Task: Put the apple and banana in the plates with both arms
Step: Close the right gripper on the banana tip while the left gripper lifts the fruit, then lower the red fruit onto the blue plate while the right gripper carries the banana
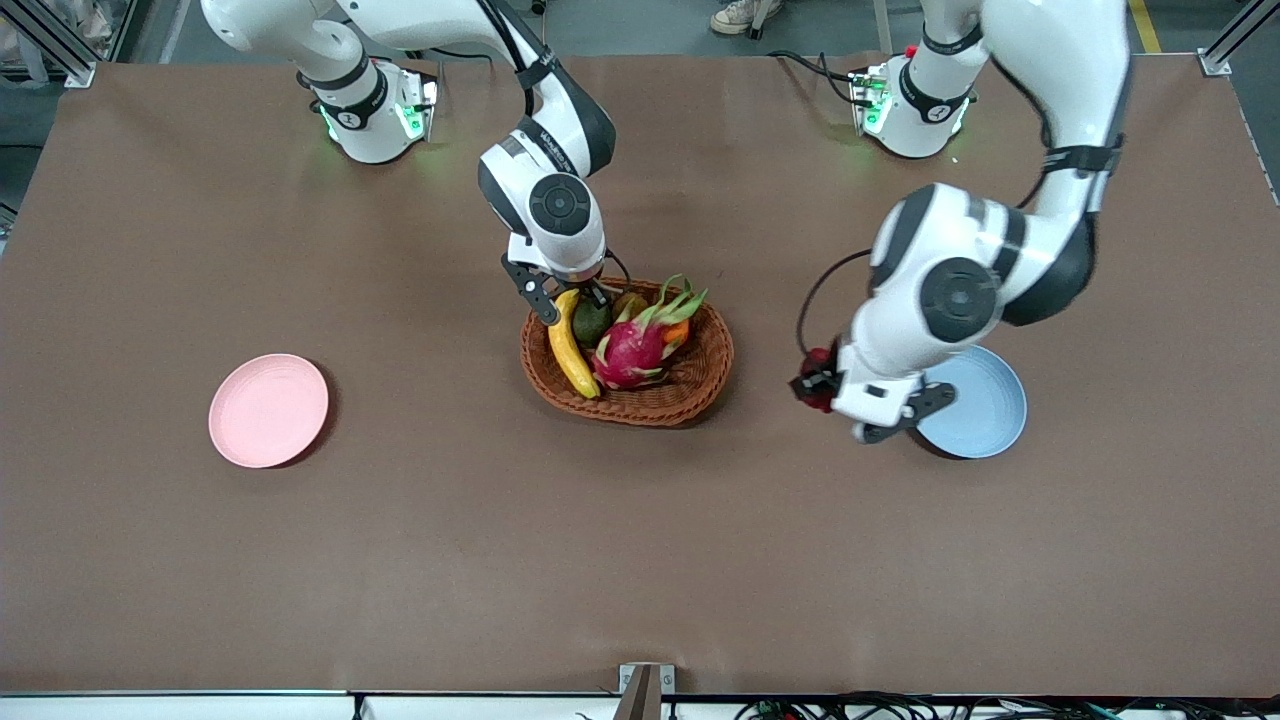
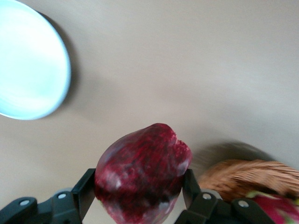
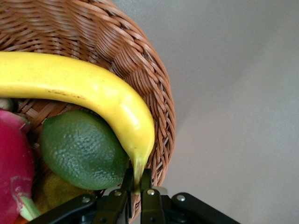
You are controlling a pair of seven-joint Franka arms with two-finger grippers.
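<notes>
We see the table (image 1: 400, 560) with both arms reaching out from the edge where their bases stand, toward the middle. The left arm (image 1: 1000, 270) bends down at its own end of the table, and its end effector (image 1: 818, 382) hangs over bare table between the basket (image 1: 680, 395) and the blue plate (image 1: 985, 415), clenched on the apple (image 1: 818, 375); in the left wrist view the fingers (image 2: 83, 189) press both flanks of the apple (image 2: 142, 175), which is up in the air with that plate (image 2: 32, 65) off to one side and the basket's rim (image 2: 243, 175) showing at the other. The right arm (image 1: 545, 150) comes down over the middle of the table, and its end effector (image 1: 572, 293) sits at the basket's rim on the side toward the bases, clenched on the banana's stem tip; the right wrist view shows the fingers (image 3: 120, 196) pinching that dark tip (image 3: 138, 170). The basket stands near the table's centre. The blue plate lies toward the left arm's end, partly under that arm. The pink plate (image 1: 268, 410) lies toward the right arm's end, well apart from the basket. In the basket, the dragon fruit (image 1: 635, 350) lies in the middle, the banana (image 1: 570, 350) lies along the rim beside it, still inside, and a green fruit (image 1: 592, 320) rests between them; an orange fruit (image 1: 677, 332) peeks out past the dragon fruit.
</notes>
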